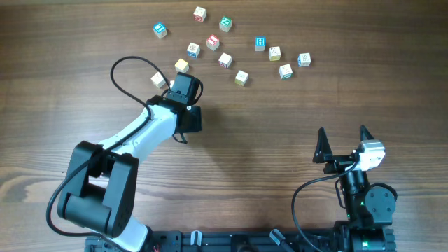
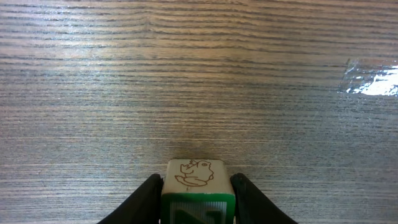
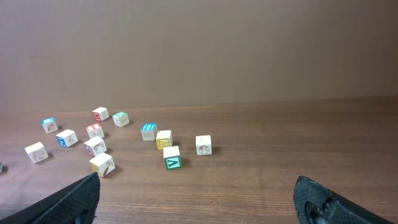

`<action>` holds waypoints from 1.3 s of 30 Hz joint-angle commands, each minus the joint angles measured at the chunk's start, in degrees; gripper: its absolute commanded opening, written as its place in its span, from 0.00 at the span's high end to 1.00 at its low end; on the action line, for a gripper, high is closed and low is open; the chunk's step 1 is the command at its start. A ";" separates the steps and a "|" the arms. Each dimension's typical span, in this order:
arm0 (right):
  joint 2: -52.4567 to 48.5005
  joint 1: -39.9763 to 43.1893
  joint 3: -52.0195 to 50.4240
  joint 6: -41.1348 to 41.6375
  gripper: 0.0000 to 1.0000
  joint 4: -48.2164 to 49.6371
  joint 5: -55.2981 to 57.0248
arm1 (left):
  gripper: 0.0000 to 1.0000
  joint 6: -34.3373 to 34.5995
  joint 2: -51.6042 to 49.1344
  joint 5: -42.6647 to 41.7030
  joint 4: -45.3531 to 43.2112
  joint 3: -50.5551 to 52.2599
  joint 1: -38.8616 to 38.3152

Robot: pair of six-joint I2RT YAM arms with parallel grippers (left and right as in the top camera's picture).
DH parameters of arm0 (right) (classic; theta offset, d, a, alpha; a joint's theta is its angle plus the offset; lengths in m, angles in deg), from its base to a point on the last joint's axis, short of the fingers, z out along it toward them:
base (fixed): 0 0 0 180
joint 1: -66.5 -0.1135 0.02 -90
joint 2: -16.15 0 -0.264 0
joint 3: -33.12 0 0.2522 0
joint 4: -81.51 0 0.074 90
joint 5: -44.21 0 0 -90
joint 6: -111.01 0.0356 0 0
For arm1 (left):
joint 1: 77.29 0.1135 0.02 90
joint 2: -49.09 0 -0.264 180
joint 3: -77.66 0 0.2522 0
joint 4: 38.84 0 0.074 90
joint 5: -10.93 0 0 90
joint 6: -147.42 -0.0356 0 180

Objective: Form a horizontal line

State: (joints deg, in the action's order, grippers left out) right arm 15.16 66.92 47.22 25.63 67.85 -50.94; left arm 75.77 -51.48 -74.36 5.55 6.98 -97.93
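Tabletop [image 1: 280,119], brown wood grain, scattered letter cubes [image 1: 224,60], plain wall [image 3: 199,50] behind

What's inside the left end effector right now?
A wooden cube sits between the left end effector's fingers: cream top with a line-drawn animal, green front face. Its sides are covered by the fingers, and its underside cannot be seen.

White left arm [image 1: 143,131], black joints [image 1: 98,204], looping black cable [image 1: 113,73], black right claw [image 1: 342,138]
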 commanded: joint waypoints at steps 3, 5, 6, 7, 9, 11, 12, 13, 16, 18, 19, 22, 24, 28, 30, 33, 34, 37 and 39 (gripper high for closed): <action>0.46 -0.24 -0.04 -0.55 0.00 0.28 -0.74 | 0.58 -1.44 -0.70 0.96 -0.17 0.59 -0.13; 0.46 -0.24 -0.04 -0.55 0.00 0.28 -0.74 | 0.43 -1.44 -0.70 0.96 -0.04 0.59 -0.13; 0.46 -0.24 -0.04 -0.55 0.00 0.28 -0.74 | 0.40 -1.44 -0.70 0.96 -0.04 0.59 -0.13; 0.46 -0.24 -0.04 -0.57 0.00 0.28 -0.74 | 0.35 -1.46 -0.70 0.98 -0.11 0.57 -0.13; 0.46 -0.24 -0.04 -0.55 0.00 0.28 -0.74 | 0.37 -1.46 -0.70 1.03 -0.50 0.33 0.17; 0.46 -0.24 -0.04 -0.55 0.00 0.28 -0.74 | 0.41 -1.46 -0.68 1.20 0.20 -1.42 1.18; 0.46 -0.24 -0.04 -0.57 0.00 0.28 -0.74 | 0.42 -1.46 -0.66 1.20 0.96 -2.73 1.81; 0.46 -0.24 -0.04 -0.55 0.00 0.28 -0.74 | 0.42 -1.46 -0.63 1.20 2.45 -5.31 2.95; 0.46 -0.24 -0.04 -0.55 0.00 0.26 -0.74 | 0.44 -1.46 -0.63 1.18 7.87 -16.37 6.86; 0.46 -0.24 -0.04 -0.57 0.00 0.28 -0.74 | 0.47 -1.46 -0.63 1.14 11.87 -24.96 9.18; 0.46 -0.24 -0.04 -0.55 0.00 0.28 -0.74 | 0.59 -1.49 -0.63 1.16 14.23 -30.73 10.43; 0.46 -0.24 -0.04 -0.57 0.00 0.28 -0.74 | 0.96 -1.73 -0.63 1.18 17.27 -49.18 13.88; 0.46 -0.24 -0.04 -0.55 0.00 0.28 -0.74 | 0.96 -2.95 -0.63 1.16 12.22 -57.57 15.76; 0.46 -0.24 -0.04 -0.55 0.00 0.28 -0.74 | 0.96 -2.69 -0.81 0.61 6.62 -60.87 15.85; 0.46 -0.24 -0.04 -0.57 0.00 0.28 -0.74 | 0.96 -2.49 -2.27 0.46 16.44 -60.83 14.69; 0.46 -0.24 -0.04 -0.57 0.00 0.28 -0.74 | 0.91 -2.23 -6.45 0.24 36.83 -60.19 13.33; 0.46 -0.24 -0.04 -0.55 0.00 0.28 -0.74 | 0.73 -0.83 -7.52 0.22 40.39 -59.45 13.22; 0.46 -0.24 -0.04 -0.52 0.00 0.28 -0.74 | 0.37 1.81 -11.37 -5.18 46.49 -54.93 12.81; 0.46 -0.24 -0.04 -0.57 0.00 0.28 -0.74 | 0.29 1.77 -13.53 -9.22 45.97 -49.35 12.04</action>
State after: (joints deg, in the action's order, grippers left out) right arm 15.16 66.92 47.22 25.63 67.85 -50.94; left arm 76.39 -62.17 -76.89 51.61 -48.41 -84.99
